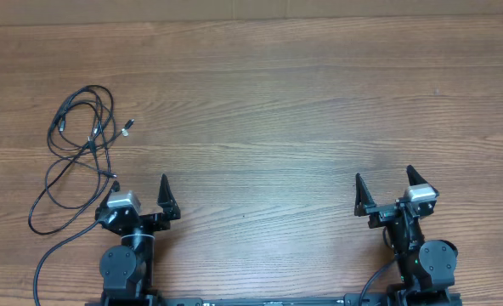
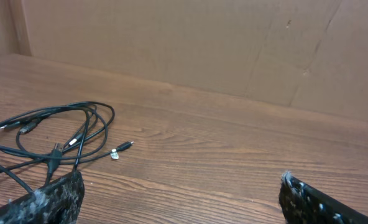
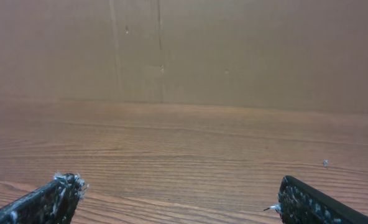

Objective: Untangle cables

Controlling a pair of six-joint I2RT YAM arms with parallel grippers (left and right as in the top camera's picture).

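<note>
Tangled black cables (image 1: 93,145) lie looped on the wooden bench (image 1: 260,102) just ahead of the left tool (image 1: 141,183), which, like the right tool (image 1: 385,174), stands spread wide and empty.

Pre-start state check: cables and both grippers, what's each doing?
cables: tangled in loose overlapping loops, lying flat on the table, not held
left gripper: open, empty, cables just ahead to its left
right gripper: open, empty, far from the cables
</note>
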